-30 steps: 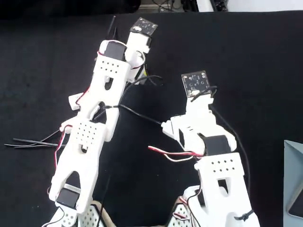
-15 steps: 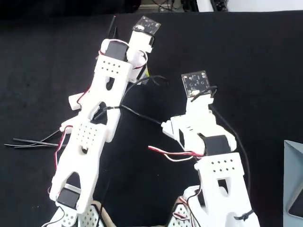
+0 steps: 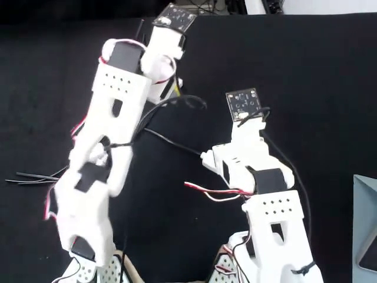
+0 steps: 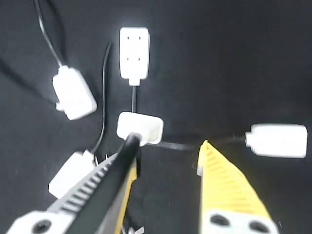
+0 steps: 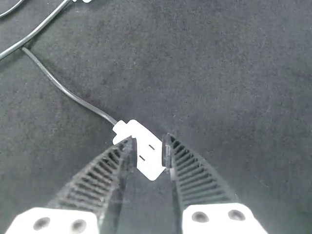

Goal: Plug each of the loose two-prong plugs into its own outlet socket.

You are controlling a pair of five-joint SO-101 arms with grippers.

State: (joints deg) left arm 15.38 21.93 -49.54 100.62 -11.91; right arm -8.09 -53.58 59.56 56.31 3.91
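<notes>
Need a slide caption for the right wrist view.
Right gripper, fingers shut on a white corded connector, over the black table.

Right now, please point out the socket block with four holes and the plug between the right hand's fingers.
socket block (image 4: 134,51), left wrist view, middle of its holed face.
plug (image 5: 144,155), right wrist view, middle of its white body.

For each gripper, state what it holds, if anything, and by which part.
Right gripper clamps the white connector by its two sides, at the end away from its cable. Left gripper is open, holding nothing.
</notes>
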